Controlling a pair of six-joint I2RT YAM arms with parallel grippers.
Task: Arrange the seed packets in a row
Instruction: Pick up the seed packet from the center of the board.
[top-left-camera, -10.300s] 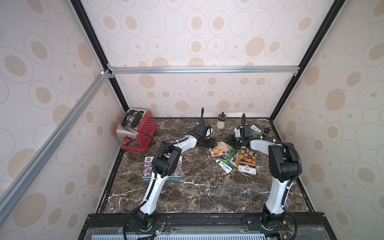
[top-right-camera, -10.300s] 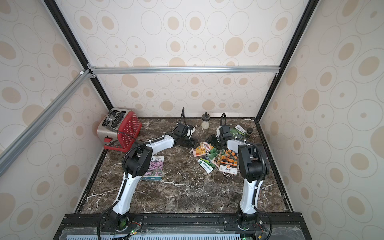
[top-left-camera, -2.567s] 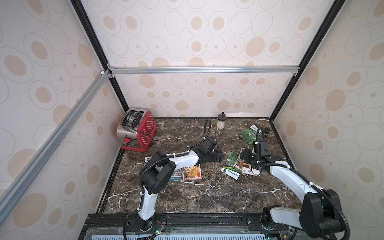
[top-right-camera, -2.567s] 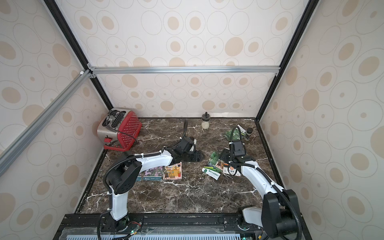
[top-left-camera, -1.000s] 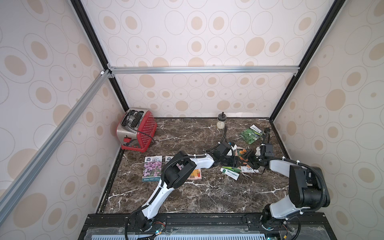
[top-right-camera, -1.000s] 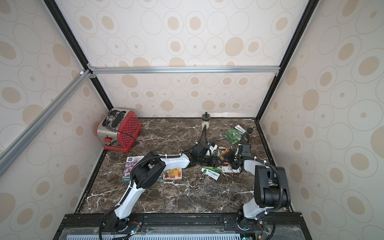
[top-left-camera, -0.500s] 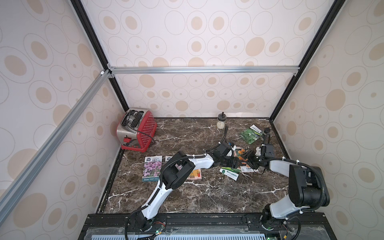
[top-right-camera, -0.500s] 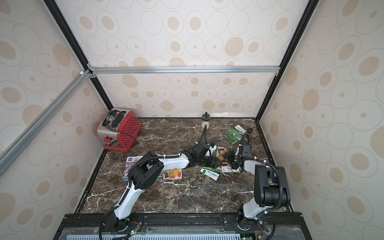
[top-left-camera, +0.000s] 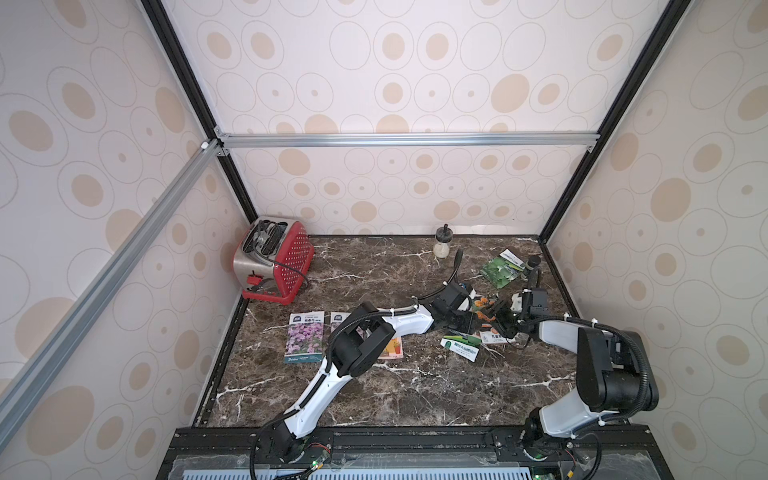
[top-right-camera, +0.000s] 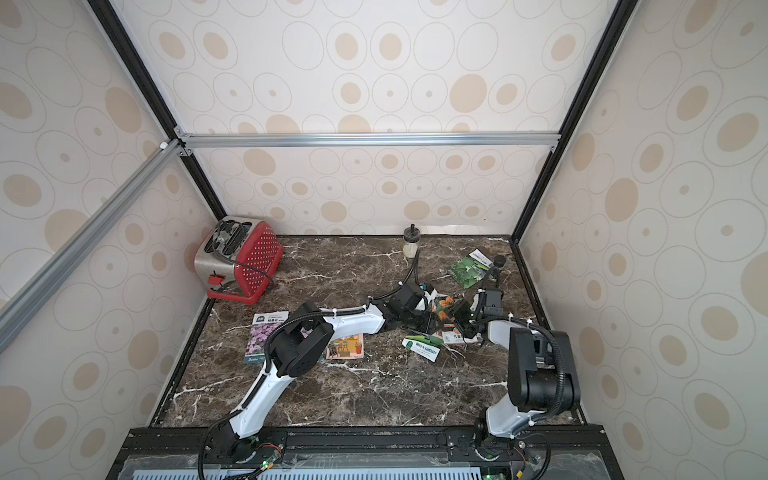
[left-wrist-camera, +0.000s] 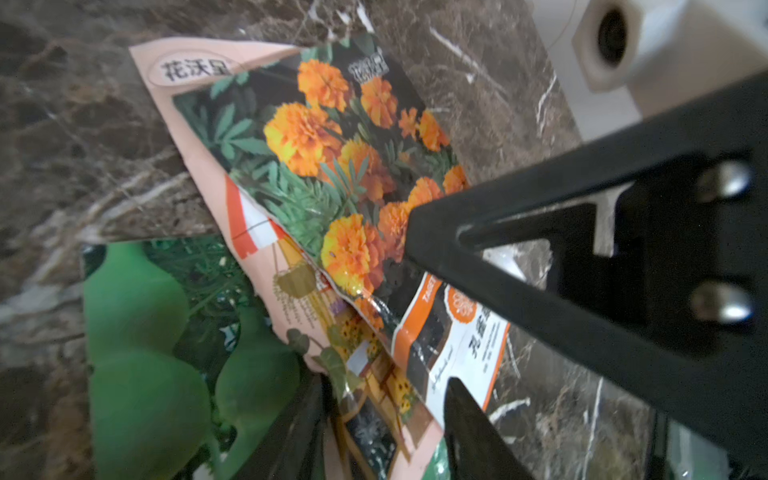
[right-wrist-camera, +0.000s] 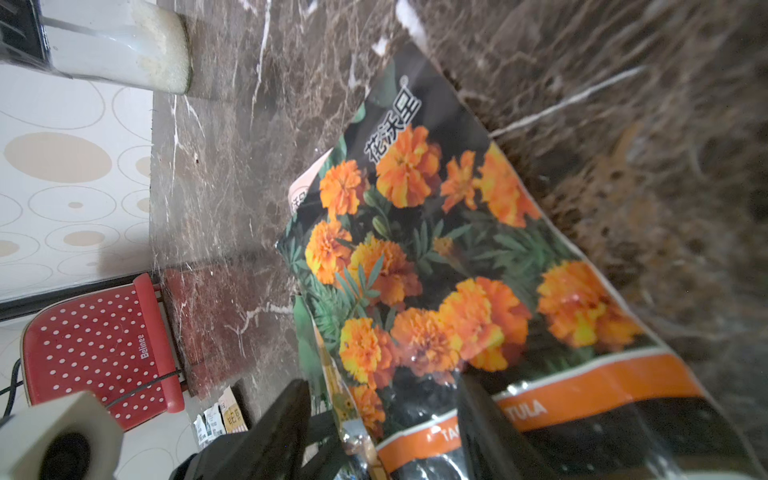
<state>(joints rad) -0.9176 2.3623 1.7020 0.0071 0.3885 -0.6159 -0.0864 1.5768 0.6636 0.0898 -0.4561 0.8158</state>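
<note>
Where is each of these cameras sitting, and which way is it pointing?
Both top views: high above the front edge, side by side, looking down at the whole marble table; the left arm and right arm both show.
Left wrist: on the left arm, looking past the left fingers at the marigold packet.
Right wrist: on the right arm, looking past the right fingers across that packet toward the red toaster.
Shared: both wrist views show the marigold packet, from opposite sides.

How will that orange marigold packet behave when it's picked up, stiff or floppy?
Probably floppy: the marigold packet visibly bends and creases. Likely slippery, given its glossy glare. It overlaps the shopfront packet, so that may drag along.
</note>
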